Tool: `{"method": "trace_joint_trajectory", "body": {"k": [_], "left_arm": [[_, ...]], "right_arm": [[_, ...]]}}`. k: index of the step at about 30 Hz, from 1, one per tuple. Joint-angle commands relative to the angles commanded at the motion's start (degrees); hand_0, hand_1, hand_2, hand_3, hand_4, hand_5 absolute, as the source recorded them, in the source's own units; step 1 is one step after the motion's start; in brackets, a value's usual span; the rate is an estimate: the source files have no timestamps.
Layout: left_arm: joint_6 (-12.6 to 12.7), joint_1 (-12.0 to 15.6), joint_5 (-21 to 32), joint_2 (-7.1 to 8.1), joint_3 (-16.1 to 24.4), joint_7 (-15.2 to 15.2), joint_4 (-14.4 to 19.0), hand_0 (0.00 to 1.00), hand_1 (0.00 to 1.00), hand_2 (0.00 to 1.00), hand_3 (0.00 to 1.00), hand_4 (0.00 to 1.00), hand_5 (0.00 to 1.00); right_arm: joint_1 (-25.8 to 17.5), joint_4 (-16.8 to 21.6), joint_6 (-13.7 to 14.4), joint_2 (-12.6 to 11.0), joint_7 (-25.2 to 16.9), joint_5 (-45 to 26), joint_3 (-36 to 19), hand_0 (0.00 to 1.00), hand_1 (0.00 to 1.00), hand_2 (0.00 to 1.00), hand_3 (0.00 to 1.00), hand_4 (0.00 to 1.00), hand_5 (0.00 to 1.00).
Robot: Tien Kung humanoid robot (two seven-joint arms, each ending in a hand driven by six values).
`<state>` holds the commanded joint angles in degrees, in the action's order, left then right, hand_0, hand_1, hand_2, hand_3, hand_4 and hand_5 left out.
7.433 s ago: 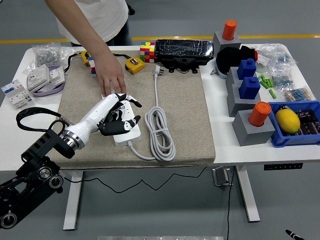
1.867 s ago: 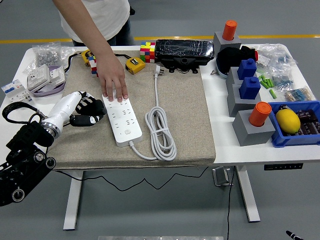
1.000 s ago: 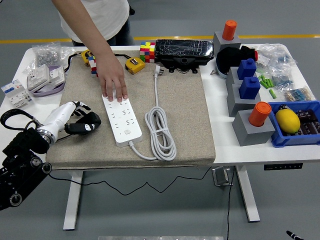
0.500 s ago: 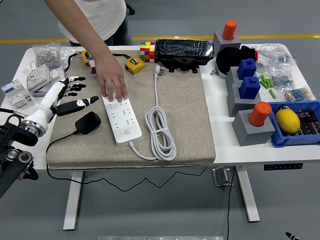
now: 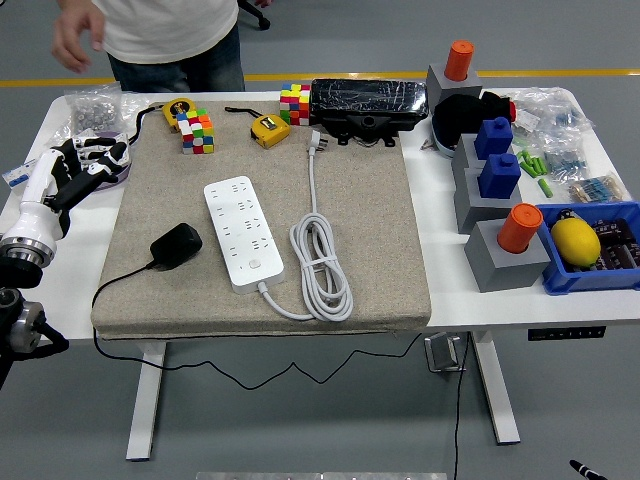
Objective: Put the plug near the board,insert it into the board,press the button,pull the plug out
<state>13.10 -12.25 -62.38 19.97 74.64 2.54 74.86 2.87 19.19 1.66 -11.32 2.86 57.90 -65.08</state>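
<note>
A black plug [image 5: 176, 245] lies loose on the beige mat [image 5: 370, 220], a little left of the white power strip [image 5: 243, 232], with its thin black cable running down over the mat's front edge. The strip's sockets hold nothing. Its own white cord [image 5: 320, 265] lies coiled to the right, ending in a white plug [image 5: 316, 143] at the back. My left hand [image 5: 85, 165] hovers at the table's left edge, well away from the black plug, its fingers loosely curled and holding nothing. My right arm does not show.
A person [image 5: 160, 30] stands at the far left, one hand [image 5: 76, 40] lifted off the table. Colour cubes [image 5: 195, 131] and a yellow tape measure [image 5: 268, 128] sit at the mat's back. Grey blocks with orange and blue pegs [image 5: 500, 180] and a blue bin [image 5: 595, 245] fill the right.
The person's hand has lifted off the power strip and drawn back. My left hand has let go of the black plug and withdrawn up and left to the table's edge.
</note>
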Motion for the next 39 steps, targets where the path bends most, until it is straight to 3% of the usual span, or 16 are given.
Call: {"method": "trace_joint_trajectory", "body": {"k": [21,39], "left_arm": [[-0.9,0.6,-0.9,-0.62,2.0,-1.1,-1.2,0.464,0.501,0.545,0.58,0.809,0.443],[-1.4,2.0,-0.8,0.02,1.9,-1.7,-1.5,0.467,0.501,0.546,0.582,0.808,0.443]], "right_arm": [[-0.3,0.4,0.1,0.4,0.0,1.0,-1.9,0.656,0.658,0.66,0.579,0.998,0.559],[-0.8,0.3,0.2,1.4,0.2,1.4,-3.8,0.654,0.658,0.66,0.579,0.998,0.56]]}}
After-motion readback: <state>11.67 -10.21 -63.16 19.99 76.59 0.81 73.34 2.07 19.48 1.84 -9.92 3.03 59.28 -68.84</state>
